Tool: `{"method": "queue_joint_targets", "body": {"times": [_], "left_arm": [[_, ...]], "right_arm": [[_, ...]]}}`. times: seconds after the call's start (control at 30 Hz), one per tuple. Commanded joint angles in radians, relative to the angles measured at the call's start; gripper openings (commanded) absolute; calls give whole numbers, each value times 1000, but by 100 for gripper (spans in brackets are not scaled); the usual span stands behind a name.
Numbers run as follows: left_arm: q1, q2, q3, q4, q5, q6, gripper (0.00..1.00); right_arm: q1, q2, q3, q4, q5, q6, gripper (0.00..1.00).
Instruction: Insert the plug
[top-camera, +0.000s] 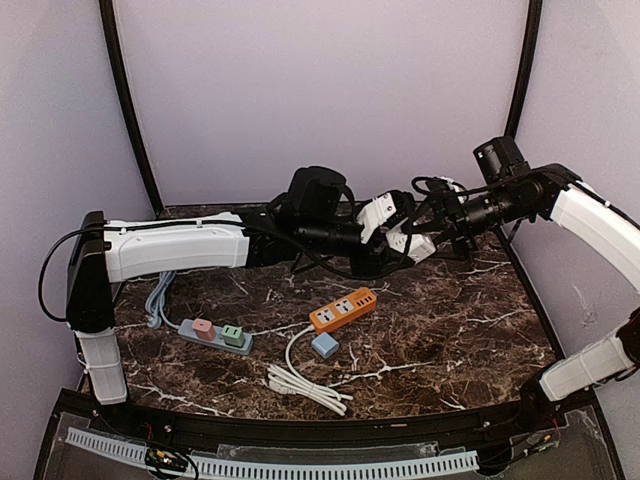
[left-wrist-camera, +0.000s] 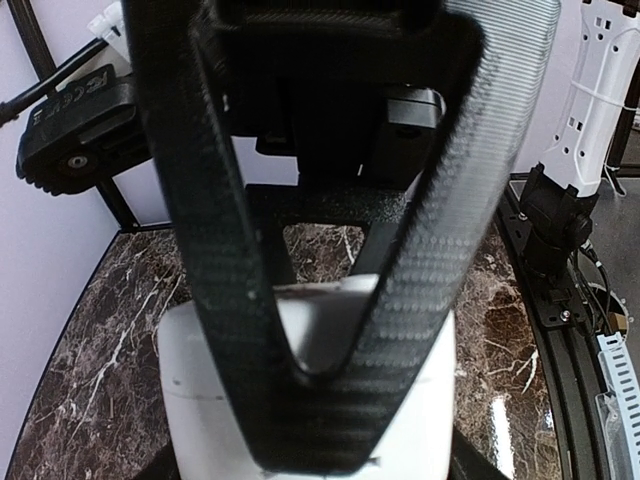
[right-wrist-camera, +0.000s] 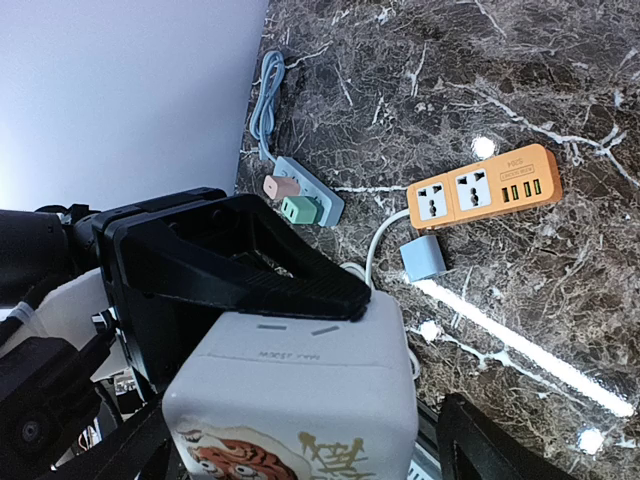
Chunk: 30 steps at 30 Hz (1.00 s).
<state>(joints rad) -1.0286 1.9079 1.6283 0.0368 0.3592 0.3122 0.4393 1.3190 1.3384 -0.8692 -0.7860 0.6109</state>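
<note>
both arms reach in from the sides over the marble table (top-camera: 470, 330), wrists meeting near the middle of the far edge. in the top view the left gripper (top-camera: 385, 218) and right gripper (top-camera: 415, 240) hang close together above the surface, well apart from everything on it.

the left wrist view is filled by a black woven v-shaped frame (left-wrist-camera: 400, 250) over a white housing (left-wrist-camera: 200, 370). that hand is half open, most likely gripping something.

in the right wrist view one black finger (right-wrist-camera: 230, 270) lies across a white block with a tiger print (right-wrist-camera: 300, 400), and another black piece shows at the bottom right. this hand is wide open, but we cannot tell whether it pinches anything.

the plug (top-camera: 324, 346), a small blue-grey block, lies flat around the middle of the table. it sits just beside the left end of the orange power strip (top-camera: 343, 309), on its near side, and seems not to touch it. the orange strip's white cable (top-camera: 305, 385) curls toward the near edge and ends in a bundle there. the orange strip lies sockets up, angled toward the far right.

a grey power strip (top-camera: 215, 335) lies toward the left edge, with a pink plug (top-camera: 204, 327) and a green plug (top-camera: 232, 334) seated in it. its blue-grey cord (top-camera: 160, 295) runs off toward the far left corner.
</note>
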Motion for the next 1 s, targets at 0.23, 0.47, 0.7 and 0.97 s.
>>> {"method": "queue_joint_targets", "body": {"times": [0.23,0.47,0.7,0.97], "left_arm": [[-19,30,74,-31,-1,46,1],[-19,45,94,-57,-25,50,1],[-21,53,103,-65,-29,53,1],[-22,61,108,-70,-48,47,1]], "right_arm": [[0,30,58,-73,0,-53,80],[2,28,49,-99,8,-64,73],[8,27,49,-102,10,-66,69],[19,39,59,-126,31,-83,42]]}}
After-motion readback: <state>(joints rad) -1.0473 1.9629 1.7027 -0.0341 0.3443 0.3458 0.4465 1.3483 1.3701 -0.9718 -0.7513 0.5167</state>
